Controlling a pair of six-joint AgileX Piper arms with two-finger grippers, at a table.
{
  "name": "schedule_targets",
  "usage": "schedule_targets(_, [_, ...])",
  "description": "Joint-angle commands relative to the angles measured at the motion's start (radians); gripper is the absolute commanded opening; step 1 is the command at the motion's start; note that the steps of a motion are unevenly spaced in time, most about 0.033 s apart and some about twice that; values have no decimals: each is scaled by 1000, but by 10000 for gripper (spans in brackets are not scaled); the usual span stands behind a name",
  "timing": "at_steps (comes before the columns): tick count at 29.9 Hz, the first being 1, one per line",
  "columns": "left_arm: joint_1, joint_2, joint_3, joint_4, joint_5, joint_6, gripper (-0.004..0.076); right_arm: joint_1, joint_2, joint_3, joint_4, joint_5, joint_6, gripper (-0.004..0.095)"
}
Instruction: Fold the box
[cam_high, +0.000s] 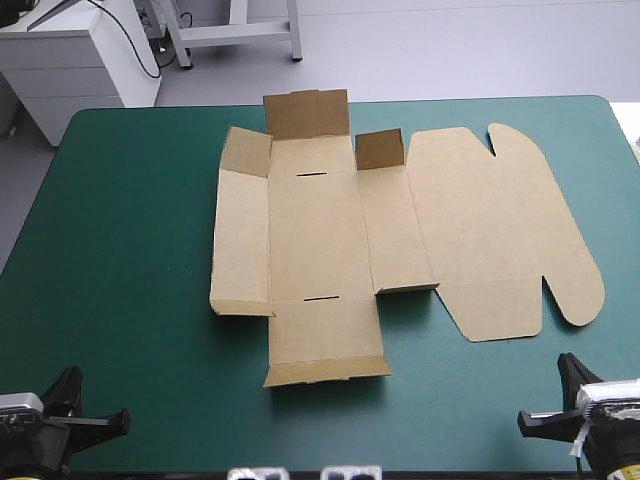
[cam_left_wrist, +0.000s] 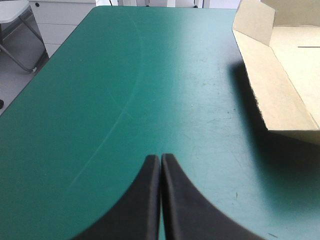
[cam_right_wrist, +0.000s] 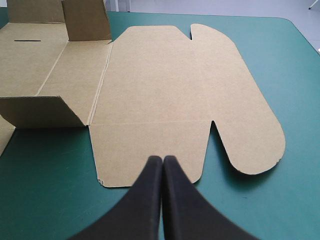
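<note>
On the teal-green cover, about its middle, lies the box: a brown cut sheet, mostly flat, within reach of both arms. Its far flap and a corner tab stand partly raised, probably along pre-creased folds. The lid lies flat on the box's right, leaving the base free for wall-raising. Near of the box and apart from it wait the left gripper and right gripper, fingers pressed together, empty. Folding seems not yet begun.
</note>
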Motion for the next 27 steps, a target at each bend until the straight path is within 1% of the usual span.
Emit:
schedule_targets(1, [0,-9,-26,3,-77,-5,-8,-4,-23,-32,2,-70,-7,-20])
schedule_targets(16, [0,-1,-26,3,-85,-5,-8,-4,-23,-32,2,-70,-7,-20])
schedule_targets(21, [0,54,-35,-50,-166,-5,-8,-4,-23,-32,2,-70,-7,-20])
schedule_targets(25, [0,143,-71,-87,-242,-5,-8,-4,-23,-32,2,-70,-7,-20])
schedule_targets(27, [0,194,-98,-83,-264,-5,-8,-4,-23,-32,2,-70,-7,-20])
